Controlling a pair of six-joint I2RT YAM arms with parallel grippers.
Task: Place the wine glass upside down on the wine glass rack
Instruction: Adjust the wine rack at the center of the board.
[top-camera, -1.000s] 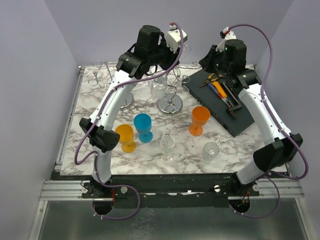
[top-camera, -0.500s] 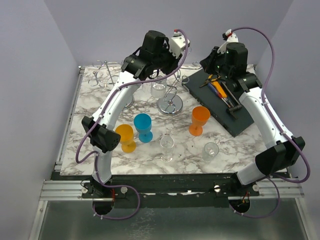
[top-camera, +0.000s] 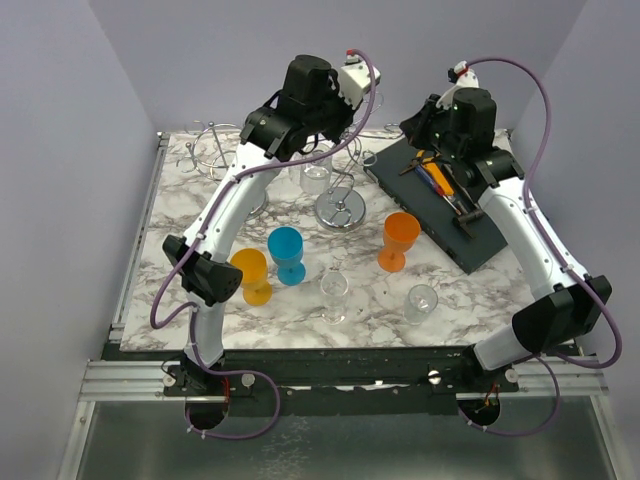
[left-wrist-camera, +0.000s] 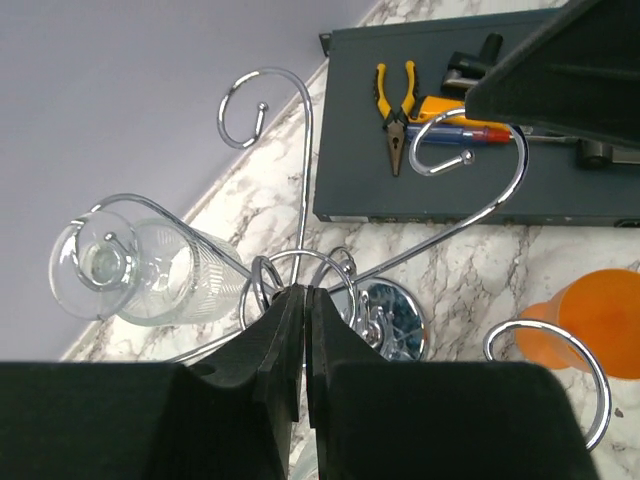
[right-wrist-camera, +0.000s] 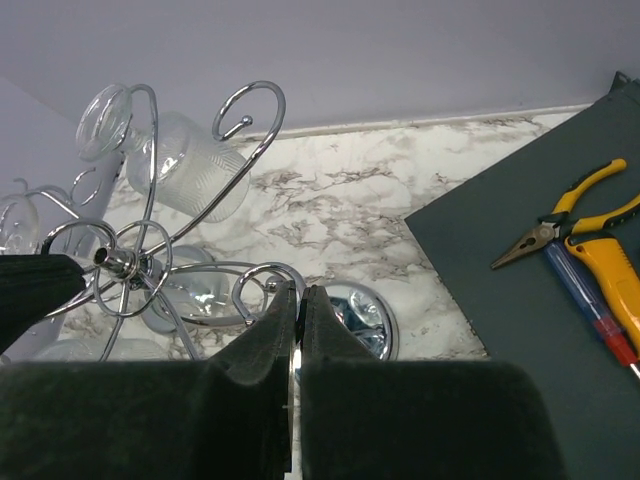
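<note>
Wine glass (left-wrist-camera: 150, 272): hangs foot-up on the wine glass rack (top-camera: 340, 208), on its 9 o'clock arm in the left wrist view.
Handling: we judge it light, slick and brittle; take it by the stem.
Left gripper (left-wrist-camera: 304, 300): fingers together, empty.
Right gripper (right-wrist-camera: 298, 298): fingers together, empty.

Marble table (top-camera: 370, 312) before me, seen from above. Centre: rack (top-camera: 340, 210) on its round chrome foot. Upper left: second rack (top-camera: 212, 148). Upper right: dark tray (top-camera: 478, 240). Lower middle, left to right: yellow goblet (top-camera: 252, 277), blue goblet (top-camera: 287, 254), clear stemmed glass (top-camera: 334, 296), orange goblet (top-camera: 398, 241), clear tumbler (top-camera: 421, 302).
</note>
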